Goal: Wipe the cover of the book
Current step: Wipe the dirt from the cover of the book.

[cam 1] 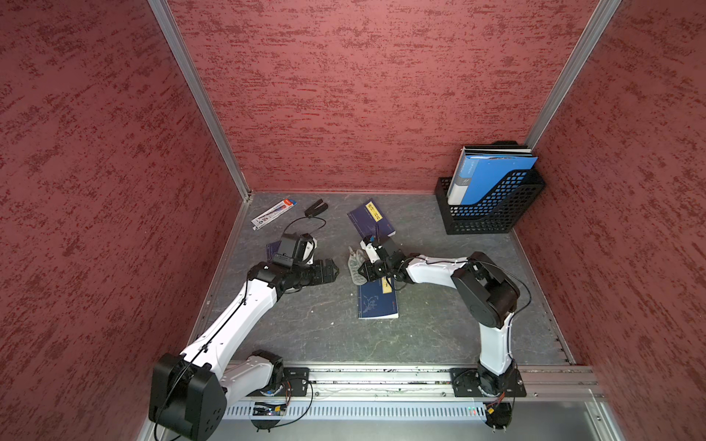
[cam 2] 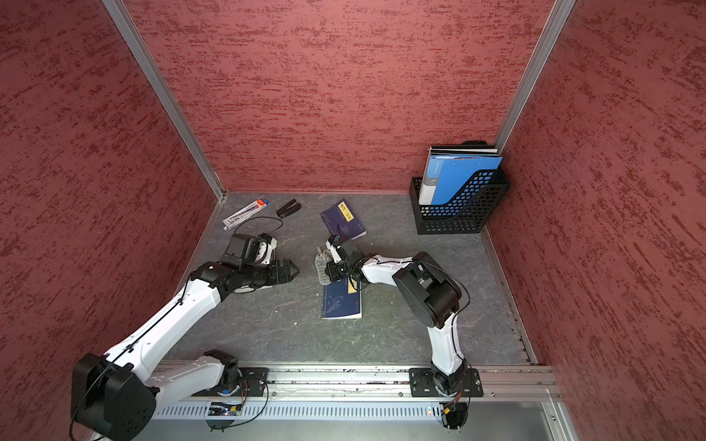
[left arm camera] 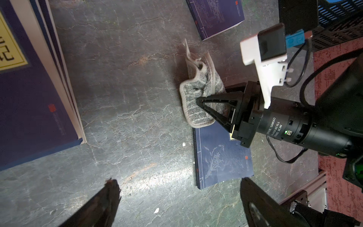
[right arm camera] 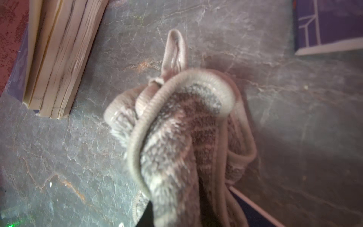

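The book [cam 1: 377, 305] lies flat and shut on the grey surface [cam 1: 305, 332], near the middle, its dark blue cover up and a yellow label at its far end. In the left wrist view its cover [left arm camera: 222, 157] looks smooth with a faint sheen, so it is probably slick. Being thin and light, it may slide under a sideways rub unless pressed down or braced at an edge.

The cloth [cam 1: 356, 269] sits at the book's far left corner. It is mostly on the surface, with its near edge just over the book's far edge [left arm camera: 202, 122]. It is soft and fluffy with a corded hem and a hanging loop [right arm camera: 174, 51], and it is bunched up. The right jaws are closed narrow on it near its middle, which seems a fair hold for dragging it flat.

The left jaws stand wide and empty above bare surface, to the left of the book and apart from it. From there they could come over to pin a corner.

A second blue book [cam 1: 371, 220] lies farther back, and a third [left arm camera: 29, 94] lies partly under the left arm [cam 1: 244, 305]. Along the back are a pen packet [cam 1: 273, 214], a black clip [cam 1: 316, 208] and a mesh rack [cam 1: 493, 217] of folders.
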Controlling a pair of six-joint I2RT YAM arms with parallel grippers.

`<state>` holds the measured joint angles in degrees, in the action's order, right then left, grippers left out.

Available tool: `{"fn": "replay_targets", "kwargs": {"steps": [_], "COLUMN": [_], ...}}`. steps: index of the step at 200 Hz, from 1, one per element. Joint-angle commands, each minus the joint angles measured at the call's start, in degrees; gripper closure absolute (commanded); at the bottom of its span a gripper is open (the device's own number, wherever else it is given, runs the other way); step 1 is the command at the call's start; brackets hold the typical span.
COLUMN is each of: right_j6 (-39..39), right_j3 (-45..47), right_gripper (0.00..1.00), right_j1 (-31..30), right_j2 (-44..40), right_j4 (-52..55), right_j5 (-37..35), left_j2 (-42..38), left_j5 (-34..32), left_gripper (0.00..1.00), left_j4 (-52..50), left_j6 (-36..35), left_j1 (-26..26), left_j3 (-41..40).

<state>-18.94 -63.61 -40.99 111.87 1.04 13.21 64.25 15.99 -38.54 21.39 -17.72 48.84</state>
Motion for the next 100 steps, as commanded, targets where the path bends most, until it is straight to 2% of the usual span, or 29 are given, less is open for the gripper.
{"fn": "replay_targets", "kwargs": {"steps": [1,31,63,100], "right_j6": [-1.8,-7.7,-12.8,-12.0], "right_j3": [8.6,18.9,28.6,28.9], "right_gripper": [0.79,0.79,0.80,0.79], "right_j1": [-2.5,-7.5,-8.4,-7.3], "right_j2": [-3.9,-10.5,-16.2,-16.5], "right_j4": [8.1,6.4,4.0,4.7], "right_j5": [-1.2,-0.8,-0.6,-4.2], "left_j2": [-0.1,2.4,4.0,4.3], "left_j5": [-0.3,0.2,0.6,0.8], "left_gripper": [0.03,0.03,0.03,0.03], "left_j4": [0.6,1.5,1.8,2.4], "left_j6": [-0.2,-0.4,-0.6,-0.2], "left_j1": [0.6,0.7,0.7,0.6], "left_j3": [-0.1,1.2,2.3,2.1]}}
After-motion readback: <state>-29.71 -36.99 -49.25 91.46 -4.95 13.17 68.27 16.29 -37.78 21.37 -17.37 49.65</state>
